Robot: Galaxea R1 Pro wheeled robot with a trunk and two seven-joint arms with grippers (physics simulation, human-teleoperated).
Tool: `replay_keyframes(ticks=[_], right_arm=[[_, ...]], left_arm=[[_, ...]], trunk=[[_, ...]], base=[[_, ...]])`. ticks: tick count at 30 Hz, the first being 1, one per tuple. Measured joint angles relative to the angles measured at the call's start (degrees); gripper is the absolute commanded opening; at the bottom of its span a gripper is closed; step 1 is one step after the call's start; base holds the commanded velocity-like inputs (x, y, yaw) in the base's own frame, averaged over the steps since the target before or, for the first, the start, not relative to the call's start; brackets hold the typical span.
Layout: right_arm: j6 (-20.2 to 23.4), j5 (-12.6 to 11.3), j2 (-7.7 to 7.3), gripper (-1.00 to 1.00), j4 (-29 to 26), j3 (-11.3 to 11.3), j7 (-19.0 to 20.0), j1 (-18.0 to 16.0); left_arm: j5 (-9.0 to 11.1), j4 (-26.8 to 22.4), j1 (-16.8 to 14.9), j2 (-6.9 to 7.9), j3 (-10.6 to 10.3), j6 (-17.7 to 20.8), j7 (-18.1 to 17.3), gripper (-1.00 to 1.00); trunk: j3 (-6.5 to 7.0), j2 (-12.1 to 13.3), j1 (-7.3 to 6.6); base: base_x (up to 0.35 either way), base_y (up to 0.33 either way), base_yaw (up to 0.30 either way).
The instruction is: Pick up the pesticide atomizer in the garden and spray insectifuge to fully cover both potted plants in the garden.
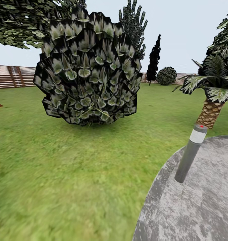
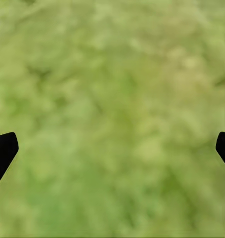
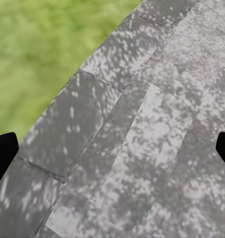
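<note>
Left gripper [image 2: 112, 148] reads wide open on my wrist feed; its two dark fingertips [image 2: 3, 151] sit at opposite edges with nothing between them, over blurred green lawn [image 2: 112, 99]; right gripper [image 3: 112, 148] is likewise spread wide and empty, its fingertips [image 3: 3, 151] apart above the grey stone patio [image 3: 142, 139], near the curved border where paving meets grass. From the head camera I see the lawn [image 1: 60, 174] across most of the ground; the patio [image 1: 201, 201] occupies the lower right; a grey bollard lamp [image 1: 191, 154] with a red-dotted cap stands on its edge, leaning in the picture. Behind it is a palm [image 1: 211, 100] with a scaly trunk; a large broad-leaved bush [image 1: 89, 70] stands centre-left; a slatted fence [image 1: 13, 76] runs along the far side, with a dark conifer [image 1: 154, 58] and a round shrub [image 1: 166, 75] before it. I cannot locate the atomizer or potted plants on any feed.
</note>
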Motion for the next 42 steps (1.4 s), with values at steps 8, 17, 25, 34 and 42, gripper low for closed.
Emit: replay_keyframes(ticks=[8, 17, 25, 34, 42], right_arm=[[0.00, 0.00, 0.00, 1.00, 0.08, 0.04, 0.00, 0.01], [-0.03, 0.08, -0.09, 1.00, 0.09, -0.03, 0.00, 0.00], [-0.07, 0.01, -0.09, 1.00, 0.01, -0.15, 0.00, 0.01], [-0.77, -0.04, -0.10, 1.00, 0.05, -0.32, 0.00, 0.03], [-1.20, -0.15, -0.10, 1.00, 0.09, -0.35, 0.00, 0.01]], left_arm=[[0.00, 0.01, 0.00, 0.14, 0.01, 0.01, 0.00, 1.00], [0.00, 0.08, 0.00, 0.18, 0.01, 0.01, 0.00, 1.00], [0.08, 0.08, 0.00, 0.18, 0.01, 0.01, 0.00, 1.00], [0.08, 0.08, 0.00, 0.18, 0.01, 0.01, 0.00, 1.00], [0.08, 0.08, 0.00, 0.18, 0.01, 0.00, 0.00, 1.00]], trunk=[[-0.04, 0.00, 0.00], [-0.04, 0.00, 0.00], [-0.04, 0.00, 0.00], [-0.04, 0.00, 0.00], [-0.04, 0.00, 0.00]], base=[[0.330, 0.000, 0.000], [0.336, 0.000, 0.000], [0.338, 0.000, 0.000], [0.337, 0.000, 0.000], [0.338, 0.000, 0.000]])
